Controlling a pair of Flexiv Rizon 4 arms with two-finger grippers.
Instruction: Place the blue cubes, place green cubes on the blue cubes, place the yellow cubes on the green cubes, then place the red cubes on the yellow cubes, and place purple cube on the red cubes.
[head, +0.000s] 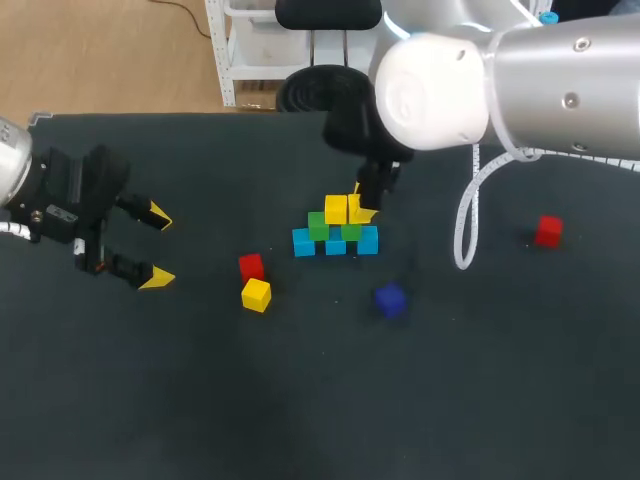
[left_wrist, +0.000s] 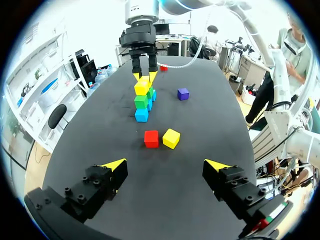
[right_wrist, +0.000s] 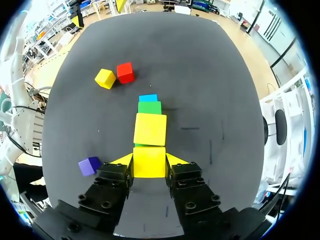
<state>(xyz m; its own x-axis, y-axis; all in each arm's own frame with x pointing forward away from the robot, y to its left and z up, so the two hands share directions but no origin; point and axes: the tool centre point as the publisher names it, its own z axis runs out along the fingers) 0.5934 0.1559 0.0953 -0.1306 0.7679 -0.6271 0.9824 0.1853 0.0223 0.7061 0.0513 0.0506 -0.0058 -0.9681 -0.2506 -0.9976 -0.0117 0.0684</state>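
Right gripper (right_wrist: 149, 164) grips a yellow cube (head: 358, 208) between both fingers, at the stack's right end; the cube sits over the right green cube (head: 351, 232), just beside the placed yellow cube (head: 335, 208); the blue row (head: 335, 246) runs left to right; left gripper (head: 155, 246) hangs wide open and empty at the left, nearer the loose red cube (head: 251, 266).

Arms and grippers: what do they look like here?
Right arm: silver-grey tube, white rounded joint, white cable looping beneath. Both the left gripper and right gripper have black blocky bodies with screw heads and wedge-shaped yellow fingertips. Left arm barely shows.
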